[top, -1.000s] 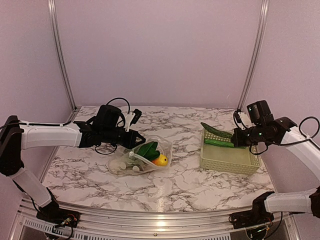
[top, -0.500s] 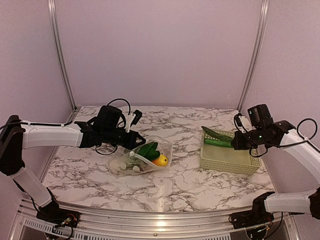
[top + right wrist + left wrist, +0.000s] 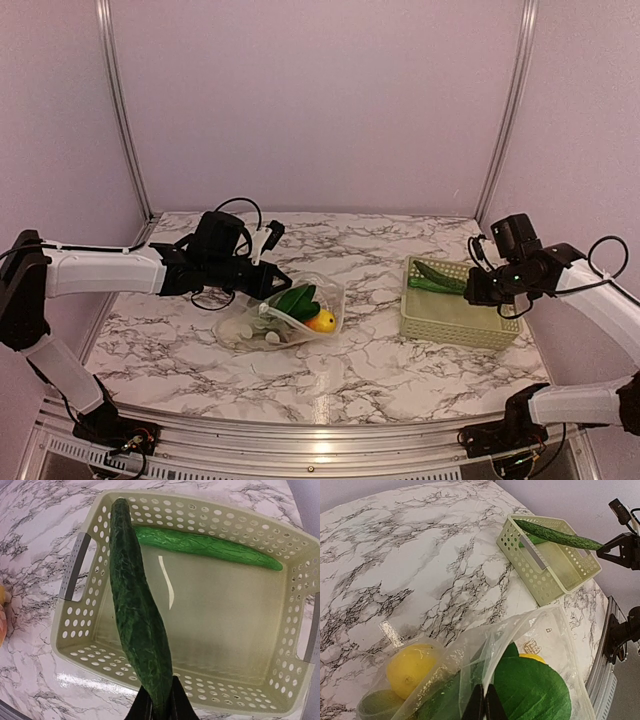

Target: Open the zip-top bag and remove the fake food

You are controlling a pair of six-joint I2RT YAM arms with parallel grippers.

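The clear zip-top bag [image 3: 285,318] lies mid-table with green leafy pieces [image 3: 297,300] and a yellow piece [image 3: 322,321] inside. My left gripper [image 3: 278,283] is shut on the bag's edge; in the left wrist view its tips [image 3: 483,707] pinch the plastic [image 3: 485,650] over a green leaf [image 3: 532,690], next to a yellow lemon [image 3: 410,665]. My right gripper [image 3: 470,288] is starting to open around a long dark green piece [image 3: 137,610], held over the yellow-green basket [image 3: 75,610]. A lighter long green piece [image 3: 210,547] lies in the basket.
The lattice basket [image 3: 455,328] stands at the right of the marble table [image 3: 350,370]. Metal frame posts [image 3: 120,110] rise at the back corners. A black cable [image 3: 235,205] loops behind the left wrist.
My right gripper has lowered with the dark green piece, bringing it down toward the basket. The left gripper and the bag have stayed put.
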